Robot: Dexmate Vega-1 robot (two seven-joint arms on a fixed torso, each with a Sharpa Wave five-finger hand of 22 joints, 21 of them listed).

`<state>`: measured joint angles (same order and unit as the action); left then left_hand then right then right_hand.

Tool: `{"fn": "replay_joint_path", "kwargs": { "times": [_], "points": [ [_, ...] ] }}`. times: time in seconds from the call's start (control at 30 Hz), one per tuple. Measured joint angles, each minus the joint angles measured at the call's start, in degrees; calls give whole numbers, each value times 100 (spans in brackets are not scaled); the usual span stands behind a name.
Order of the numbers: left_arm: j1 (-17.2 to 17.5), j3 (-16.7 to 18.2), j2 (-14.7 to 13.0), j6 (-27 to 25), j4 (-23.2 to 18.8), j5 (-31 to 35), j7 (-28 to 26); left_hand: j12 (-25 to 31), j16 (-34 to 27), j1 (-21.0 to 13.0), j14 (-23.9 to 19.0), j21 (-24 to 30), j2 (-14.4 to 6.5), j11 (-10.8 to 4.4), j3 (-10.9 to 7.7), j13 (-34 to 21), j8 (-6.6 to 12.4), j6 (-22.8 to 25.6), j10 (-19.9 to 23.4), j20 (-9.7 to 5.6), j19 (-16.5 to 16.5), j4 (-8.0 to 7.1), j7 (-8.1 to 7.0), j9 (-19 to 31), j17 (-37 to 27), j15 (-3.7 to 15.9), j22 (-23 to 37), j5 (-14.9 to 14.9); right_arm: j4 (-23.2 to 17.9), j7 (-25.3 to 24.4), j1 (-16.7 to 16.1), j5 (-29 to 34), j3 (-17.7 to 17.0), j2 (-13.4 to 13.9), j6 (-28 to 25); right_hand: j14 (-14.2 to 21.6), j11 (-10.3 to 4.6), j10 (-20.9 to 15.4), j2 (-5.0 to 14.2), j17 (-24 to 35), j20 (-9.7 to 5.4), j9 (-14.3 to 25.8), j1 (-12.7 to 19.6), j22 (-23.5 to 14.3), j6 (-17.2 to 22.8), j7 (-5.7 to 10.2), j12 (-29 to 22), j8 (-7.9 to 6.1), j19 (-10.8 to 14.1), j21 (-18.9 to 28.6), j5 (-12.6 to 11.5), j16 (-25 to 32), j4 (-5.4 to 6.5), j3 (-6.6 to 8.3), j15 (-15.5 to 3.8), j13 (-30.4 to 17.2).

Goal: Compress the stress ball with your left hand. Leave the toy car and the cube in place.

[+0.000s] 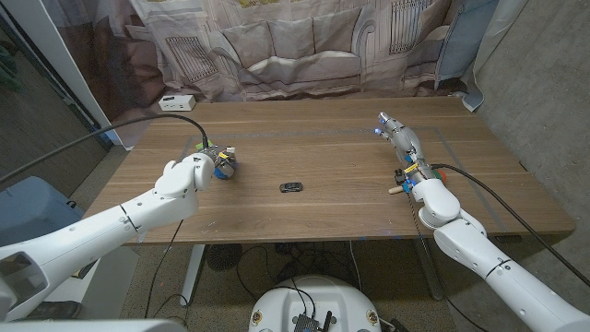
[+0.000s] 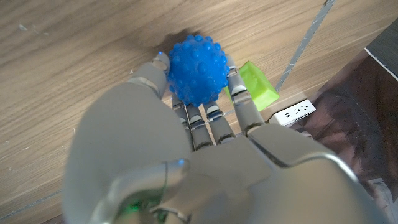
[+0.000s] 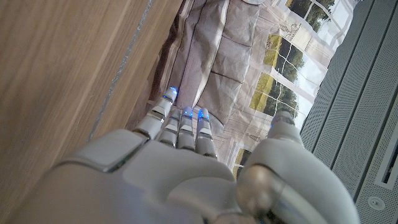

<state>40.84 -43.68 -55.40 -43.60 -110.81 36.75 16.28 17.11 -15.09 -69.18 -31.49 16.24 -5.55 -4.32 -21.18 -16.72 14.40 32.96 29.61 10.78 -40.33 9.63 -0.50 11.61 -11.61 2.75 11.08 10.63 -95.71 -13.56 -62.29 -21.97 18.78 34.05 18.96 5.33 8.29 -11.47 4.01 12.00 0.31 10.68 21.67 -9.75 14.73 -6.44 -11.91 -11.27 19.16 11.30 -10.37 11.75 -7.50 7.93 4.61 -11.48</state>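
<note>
1. Here, a wooden table (image 1: 350, 157) stands before a draped printed curtain (image 1: 304, 46); a white power strip (image 1: 175, 101) lies at its far left corner.
2. Left hand (image 1: 198, 172) grips the blue ball (image 2: 198, 70) toward the left edge; right hand (image 1: 398, 138) hovers spread near the right edge.
3. The toy car (image 1: 291, 186) sits mid-table.
4. The left wrist view reveals a green cube (image 2: 260, 86) just beside the ball.

A wooden surface (image 1: 323, 157) stands before a hanging cloth (image 1: 295, 46) printed with a sofa and windows. A white power strip (image 1: 175, 102) lies at its far corner, beside the cloth.
</note>
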Motion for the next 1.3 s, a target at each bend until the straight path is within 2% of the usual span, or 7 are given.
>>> {"fn": "replay_joint_path", "kwargs": {
  "times": [0.1, 0.27, 0.43, 0.7, 0.77, 1.3],
  "points": [
    [-1, 0, 18, -7, 15, 1, -6, 75, -89, -142, -222, 94, -63, 83, -21, -21, 46, 252, 234, -145, -174, 21, 7, 0, -26, 27, 21, 41, -1, -3, -2, -1, 1, 0, 0, 0, 0, 0, 0, 0, 0, 0, 0, 0, 0, 0, 0, 0, 0, 0, 0, 0, 0, 0, 0, 0],
    [-2, 1, 42, -19, 28, -13, -28, 137, -170, -347, -438, 219, -132, 118, -99, -46, 91, 445, 422, -290, -350, 100, 38, 27, -71, 56, 51, 52, -5, -7, -9, -1, 1, 3, 0, -1, 0, 0, 0, 0, 0, 0, 0, 0, 0, 0, 0, 0, 0, 0, 0, 0, 0, 0, -1, 0],
    [-2, 5, 63, -44, 30, -58, -57, 163, -204, -503, -507, 267, -155, 155, -157, -72, 134, 564, 521, -290, -350, 91, 60, 27, -80, 65, 83, 83, -20, -15, -17, -1, -1, 8, 2, -1, 0, 0, 0, 0, 0, 0, 0, 0, 0, 0, 0, 0, 0, 0, 0, 0, 0, 0, -1, 0],
    [46, 70, 66, -89, 0, -155, -177, 163, -221, -533, -570, 307, -125, 186, -178, -82, 134, 615, 551, -291, -351, 77, 111, 26, -79, 65, 102, 83, -48, -28, -39, 5, -17, 21, 12, -1, -11, -11, 0, 0, 0, 14, 0, 1, 0, 0, 0, 0, 0, 0, 0, 0, 0, 0, -1, 0],
    [72, 97, 66, -108, -17, -189, -232, 163, -221, -533, -598, 308, -125, 186, -185, -98, 134, 615, 551, -373, -433, 71, 111, 26, -78, 71, 105, 84, -55, -33, -47, 8, -22, 23, 16, -1, -11, -11, 0, 0, 0, 14, 0, 1, 0, 0, 0, 0, 0, 0, 0, 0, 0, 0, -1, 0],
    [316, 378, -85, -213, -346, -388, -732, 163, -221, -533, -600, 307, -125, 145, -208, -97, 134, 666, 592, -382, -441, 48, 100, 51, -77, 71, 105, 112, -107, -52, -77, 46, -46, 27, 47, -2, -11, -11, 0, 0, 0, 13, 0, 1, 0, 0, 0, 0, 0, 0, 0, 0, 0, 0, -2, 0]
  ]
}}
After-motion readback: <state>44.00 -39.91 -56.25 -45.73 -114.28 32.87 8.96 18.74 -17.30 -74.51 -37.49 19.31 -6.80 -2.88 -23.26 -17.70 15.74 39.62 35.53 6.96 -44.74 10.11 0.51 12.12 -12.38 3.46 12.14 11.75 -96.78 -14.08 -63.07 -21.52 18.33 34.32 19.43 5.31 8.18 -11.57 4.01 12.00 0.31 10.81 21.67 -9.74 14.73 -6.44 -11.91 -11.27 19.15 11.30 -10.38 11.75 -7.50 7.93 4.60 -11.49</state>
